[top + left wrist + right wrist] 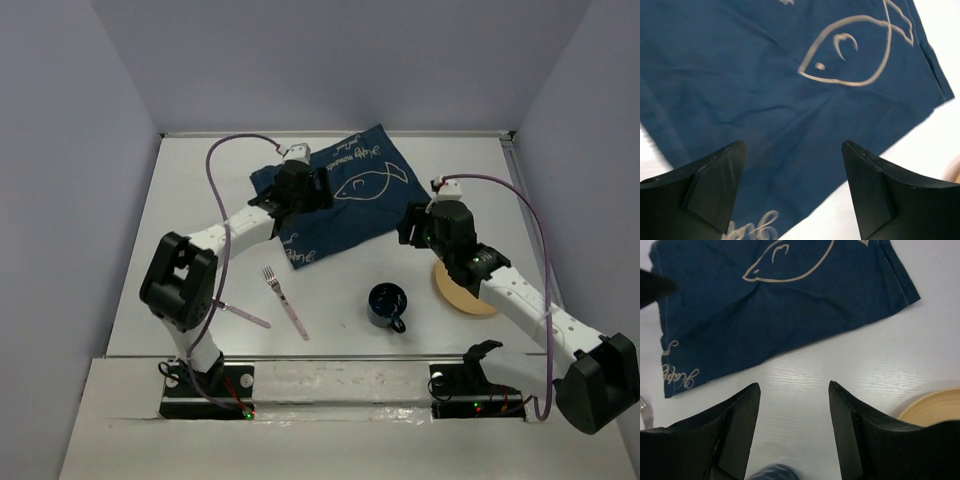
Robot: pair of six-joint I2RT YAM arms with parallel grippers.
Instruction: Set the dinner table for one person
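With our left gripper [792, 150] spread empty over the fish-print cloth [765, 75] lying far-centre on the dinner table [190, 210], and our right gripper [794, 390] likewise parted above its bare surface, we should square the cloth flat before fetching the plate [458, 296].

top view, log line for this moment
left hand open over cloth | right hand open, empty, over table | fork, mug, plate on table
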